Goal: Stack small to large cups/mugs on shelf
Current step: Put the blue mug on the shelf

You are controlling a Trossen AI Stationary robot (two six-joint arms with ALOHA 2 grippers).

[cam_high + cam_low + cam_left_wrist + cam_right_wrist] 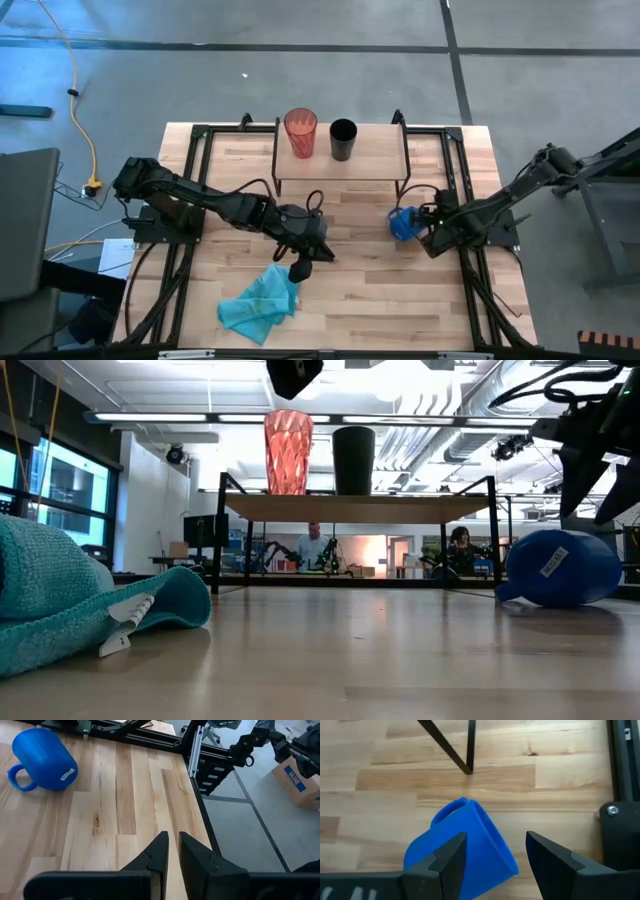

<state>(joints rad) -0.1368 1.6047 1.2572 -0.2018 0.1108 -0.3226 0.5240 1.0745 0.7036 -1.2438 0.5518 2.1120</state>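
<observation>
The red-orange tumbler [300, 132] and the black cup [343, 140] stand upright side by side on the shelf [340, 165] at the table's far middle. The blue mug [403, 224] lies on its side on the tabletop, in front of the shelf's right legs. My right gripper [496, 837] hangs open just above the mug [482, 852], a finger on either side, apart from it in the low view [560, 568]. My left gripper [172, 852] is shut with nothing in it, raised above the table's middle near the teal cloth.
A teal cloth [262, 305] lies crumpled near the table's front left, just below my left gripper [300, 268]. The shelf's thin black legs [455, 750] stand close behind the mug. Black frame rails [470, 180] run along the table's sides.
</observation>
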